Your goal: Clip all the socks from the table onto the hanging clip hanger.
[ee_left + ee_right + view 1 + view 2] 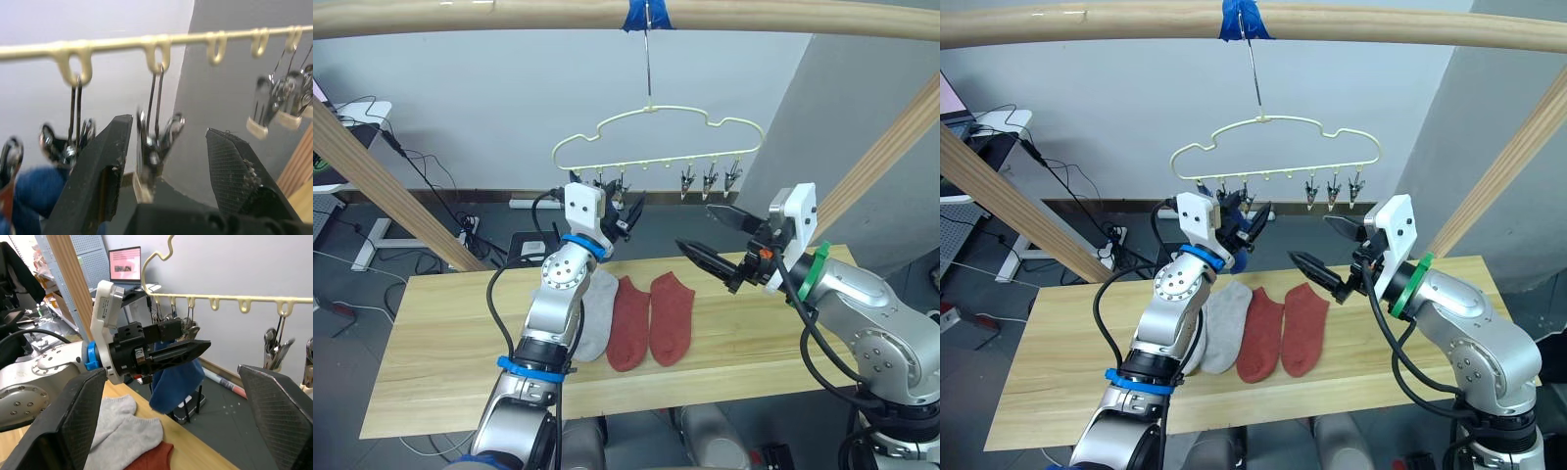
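Pale yellow clip hanger (658, 140): left gripper (625, 211) jaws gape around a clip, right gripper (713, 235) empty, wide apart, seemingly clear of it.

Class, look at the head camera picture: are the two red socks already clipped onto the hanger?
No: both red socks lie flat on the table, beneath the hanger.
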